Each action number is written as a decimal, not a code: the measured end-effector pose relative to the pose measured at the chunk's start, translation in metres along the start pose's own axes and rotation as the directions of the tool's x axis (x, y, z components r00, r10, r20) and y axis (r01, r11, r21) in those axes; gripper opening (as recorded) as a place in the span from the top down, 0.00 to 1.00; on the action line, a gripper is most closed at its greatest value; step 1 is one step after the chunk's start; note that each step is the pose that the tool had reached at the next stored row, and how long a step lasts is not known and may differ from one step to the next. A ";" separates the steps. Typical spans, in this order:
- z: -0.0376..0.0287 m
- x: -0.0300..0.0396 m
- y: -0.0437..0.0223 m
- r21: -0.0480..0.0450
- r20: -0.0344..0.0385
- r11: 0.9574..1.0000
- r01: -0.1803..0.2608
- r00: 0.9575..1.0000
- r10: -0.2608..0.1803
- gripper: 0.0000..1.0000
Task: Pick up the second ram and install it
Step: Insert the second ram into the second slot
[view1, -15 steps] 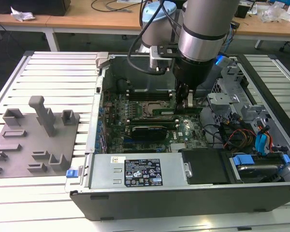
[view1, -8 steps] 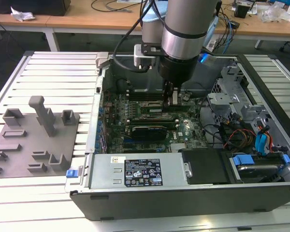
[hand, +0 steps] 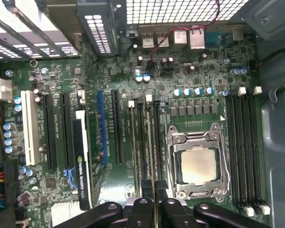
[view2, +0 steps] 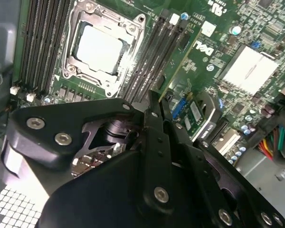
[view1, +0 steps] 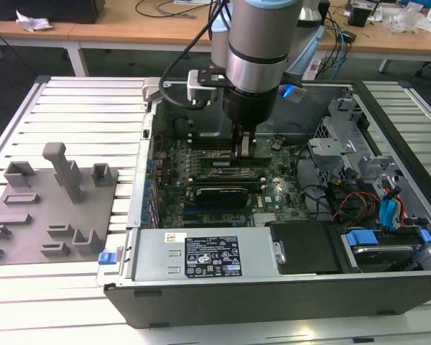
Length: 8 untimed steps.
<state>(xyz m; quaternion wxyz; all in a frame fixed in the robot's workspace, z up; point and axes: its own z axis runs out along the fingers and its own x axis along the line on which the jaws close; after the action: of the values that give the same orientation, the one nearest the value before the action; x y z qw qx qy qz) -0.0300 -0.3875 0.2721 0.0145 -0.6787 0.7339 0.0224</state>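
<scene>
On the exterior view's left, well apart from the end effector, a grey plastic fixture plate with upright blocks is seen on the slatted aluminium tabletop. It carries no green stick that can be made out, which fits a part already lifted away. The end effector itself is lowered into the open black computer case, above the green motherboard. In both wrist views the second ram, a long, narrow green circuit-board stick, is gripped edge-on between the clenched fingers and held parallel to the black memory slots directly beneath. This alignment is judged to let the stick be pressed straight down. Whether it is already seated cannot be told. Just beside the end effector lies the metal-framed CPU socket. Further to the exterior view's right, the drive bay with blue plastic latches stands well clear.
</scene>
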 end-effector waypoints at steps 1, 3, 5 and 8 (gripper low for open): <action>0.0024 0.0002 0.0015 0.000 0.000 1.000 0.000 1.000 0.000 0.86; 0.0090 0.0006 0.0029 0.000 -0.003 1.000 0.000 1.000 0.000 0.86; 0.0116 0.0006 0.0037 0.000 -0.004 1.000 0.000 1.000 0.000 0.86; 0.0153 -0.0010 0.0058 0.000 -0.005 1.000 0.000 1.000 0.000 0.86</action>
<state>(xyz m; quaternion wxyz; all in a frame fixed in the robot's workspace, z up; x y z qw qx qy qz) -0.0358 -0.3852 0.2569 0.0127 -0.6787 0.7340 0.0206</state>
